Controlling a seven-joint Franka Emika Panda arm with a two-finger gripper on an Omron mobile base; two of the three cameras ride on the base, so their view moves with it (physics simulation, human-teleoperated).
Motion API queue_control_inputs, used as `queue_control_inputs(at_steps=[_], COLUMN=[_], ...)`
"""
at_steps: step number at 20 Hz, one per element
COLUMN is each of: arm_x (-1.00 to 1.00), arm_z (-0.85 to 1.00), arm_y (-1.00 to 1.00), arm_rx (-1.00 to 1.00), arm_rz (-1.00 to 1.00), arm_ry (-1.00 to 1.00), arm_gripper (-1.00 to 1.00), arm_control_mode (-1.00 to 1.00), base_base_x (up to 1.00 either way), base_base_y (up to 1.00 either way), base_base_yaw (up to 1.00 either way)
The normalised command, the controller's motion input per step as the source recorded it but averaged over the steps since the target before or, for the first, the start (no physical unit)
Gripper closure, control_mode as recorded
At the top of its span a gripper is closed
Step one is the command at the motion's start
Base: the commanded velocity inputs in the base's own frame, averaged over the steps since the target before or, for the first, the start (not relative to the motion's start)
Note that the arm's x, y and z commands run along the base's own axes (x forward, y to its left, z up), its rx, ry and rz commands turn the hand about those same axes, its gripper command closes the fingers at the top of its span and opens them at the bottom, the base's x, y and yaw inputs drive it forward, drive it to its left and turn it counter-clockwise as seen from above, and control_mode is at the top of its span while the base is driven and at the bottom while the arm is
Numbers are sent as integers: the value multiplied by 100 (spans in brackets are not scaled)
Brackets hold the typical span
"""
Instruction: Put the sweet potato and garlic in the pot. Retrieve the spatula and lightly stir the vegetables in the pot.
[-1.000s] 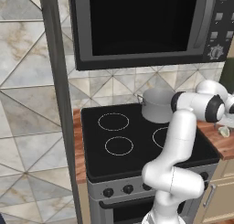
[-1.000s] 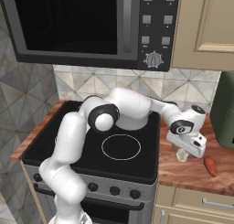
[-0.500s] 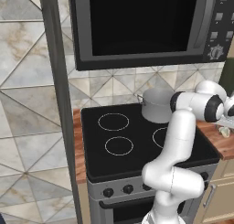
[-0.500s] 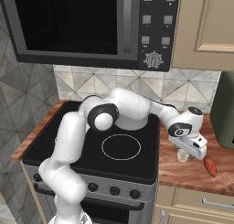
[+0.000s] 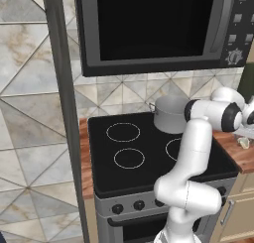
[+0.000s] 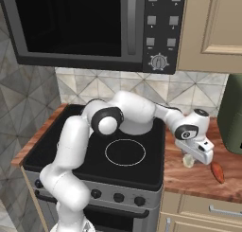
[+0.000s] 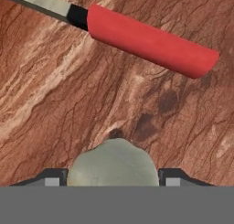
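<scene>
The garlic [image 7: 113, 163], a pale rounded bulb, rests on the wooden counter [image 7: 68, 104] right of the stove. My gripper [image 7: 113, 175] reaches down over it, and both fingertips [image 7: 55, 176] touch its sides. From the right base view, the garlic is in plain view in front of the gripper [image 6: 189, 158]. Just beyond lies the spatula [image 7: 151, 40], with a red handle and a metal shaft. The sweet potato [image 6: 217, 172] lies on the counter to the right. The grey pot [image 5: 171, 113] stands on the stove's back right burner, partly behind my arm.
The black stovetop [image 5: 129, 148] has ring burners, with a microwave [image 5: 158, 29] mounted above. A dark green appliance [image 6: 232, 112] stands at the counter's back right. Beige cabinets [image 6: 212, 27] hang above it. The counter's front edge [image 6: 203, 191] is close to the garlic.
The hand has sunk a little toward the counter, and the jaws have narrowed onto the garlic. The base has stayed put.
</scene>
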Motion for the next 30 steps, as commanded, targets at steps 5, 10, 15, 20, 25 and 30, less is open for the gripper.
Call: queue_control_inputs(at_steps=[5,10,15,20,25,30], arm_x=[-22,-48,-46,-21,-22,-13], arm_z=[-13,46,57,53,34,25], arm_y=[13,4,18,42,63,69], arm_rx=[0,0,0,-3,-12,-16], arm_rz=[-8,0,2,14,22,36], arm_ry=[4,-19,-5,-15,-33,-52], arm_gripper=[100,100,100,100,100,100], arm_control_mode=[-100,-100,-100,-100,-100,-100], base_base_x=[0,0,0,0,0,0], base_base_y=[0,0,0,0,0,0], base_base_yaw=[0,0,0,0,0,0])
